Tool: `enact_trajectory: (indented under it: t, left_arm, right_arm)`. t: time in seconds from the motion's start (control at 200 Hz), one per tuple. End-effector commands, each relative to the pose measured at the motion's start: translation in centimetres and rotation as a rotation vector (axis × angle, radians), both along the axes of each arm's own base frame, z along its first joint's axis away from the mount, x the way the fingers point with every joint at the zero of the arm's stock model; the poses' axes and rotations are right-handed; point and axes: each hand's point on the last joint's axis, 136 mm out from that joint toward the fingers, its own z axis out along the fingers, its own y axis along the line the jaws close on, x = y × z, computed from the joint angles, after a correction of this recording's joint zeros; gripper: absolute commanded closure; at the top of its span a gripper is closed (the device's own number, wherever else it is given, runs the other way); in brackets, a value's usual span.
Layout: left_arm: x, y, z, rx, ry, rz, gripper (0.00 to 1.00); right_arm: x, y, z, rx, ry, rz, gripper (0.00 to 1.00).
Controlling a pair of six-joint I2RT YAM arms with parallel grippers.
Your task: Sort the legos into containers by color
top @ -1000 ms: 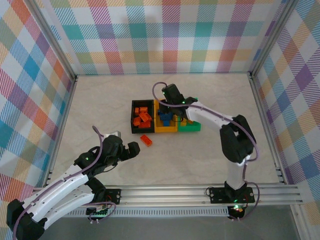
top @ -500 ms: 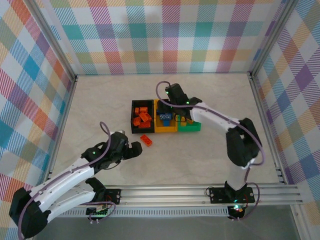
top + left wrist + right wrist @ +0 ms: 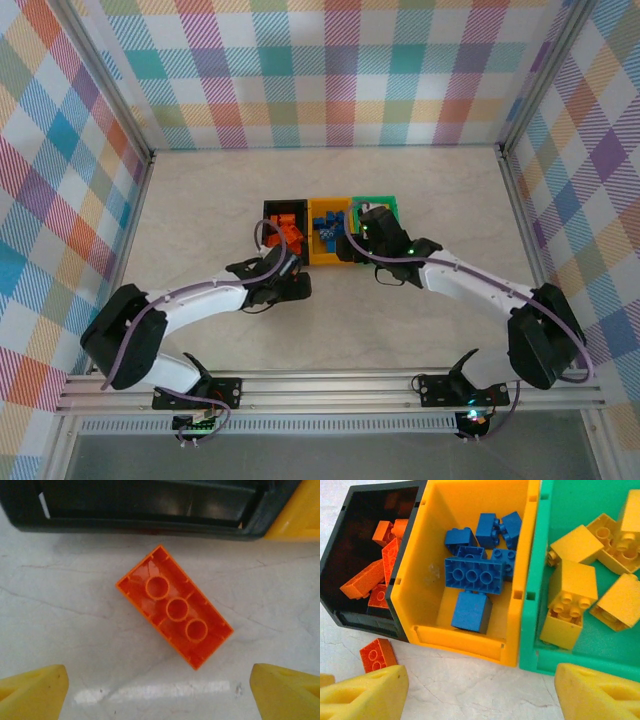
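Plaid-panelled walls box in a pale marbled counter on three sides, with an aluminium rail along the near edge. Left arm reaches in from near left and right arm from near right, both ending at the bin row mid-counter. Bins stand side by side, walls touching: black bin on the left, yellow-orange bin in the middle, green bin on the right. Left claw hangs over the counter just in front of the black bin, fingers spread wide, gripping nothing. Right claw hovers over the near edge of the yellow-orange and green bins, fingers also wide and empty. Contents: orange bricks piled in the black bin, blue bricks in the yellow-orange one, yellow bricks in the green one. One loose orange brick lies on the counter just in front of the black bin, underside up and turned diagonally. It sits ahead of the left claw's fingertips, touching neither. The black bin's front wall is close behind it, and the yellow-orange bin's corner is just off to its right.
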Motion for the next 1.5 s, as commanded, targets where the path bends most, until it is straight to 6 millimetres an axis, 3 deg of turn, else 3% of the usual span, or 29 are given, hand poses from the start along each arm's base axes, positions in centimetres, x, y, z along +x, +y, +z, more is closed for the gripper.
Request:
enact_trajectory:
  t: [0.0, 0.305, 0.57, 0.835, 1.02, 1.175, 1.295, 1.5]
  left_arm:
    - [2.8, -1.7, 1.5, -0.032, -0.109, 0.013, 0.04]
    - [4.1, -1.0, -2.1, 0.099, -0.08, 0.038, 0.12]
    - [2.5, 1.0, -2.6, 0.117, -0.071, 0.063, 0.42]
    - [1.4, 1.0, -2.4, 0.079, -0.043, 0.043, 0.7]
    - [-0.2, 0.9, -0.6, 0.014, -0.04, 0.027, 0.81]
    - [-1.3, 0.6, 4.1, -0.066, -0.086, 0.006, 0.8]
    - [0.7, 0.0, 8.3, -0.088, -0.153, -0.005, 0.78]
    - [7.4, -0.8, 8.9, -0.116, -0.132, 0.042, 0.79]
  right_arm:
    - [-0.1, -0.3, 1.7, 0.06, -0.047, -0.026, 0.23]
    - [-0.9, -1.2, 1.5, 0.061, -0.053, -0.037, 0.23]
    - [-1.2, -1.6, 1.3, 0.065, -0.054, -0.041, 0.23]
    - [-1.1, -1.5, 1.2, 0.068, -0.05, -0.049, 0.23]
    - [-1.4, -1.9, 0.9, 0.068, -0.045, -0.059, 0.23]
    - [-1.6, -2.2, 0.8, 0.077, -0.047, -0.069, 0.22]
    - [-1.8, -2.3, 0.5, 0.086, -0.04, -0.079, 0.22]
    - [-2.0, -2.7, 0.2, 0.074, -0.033, -0.086, 0.22]
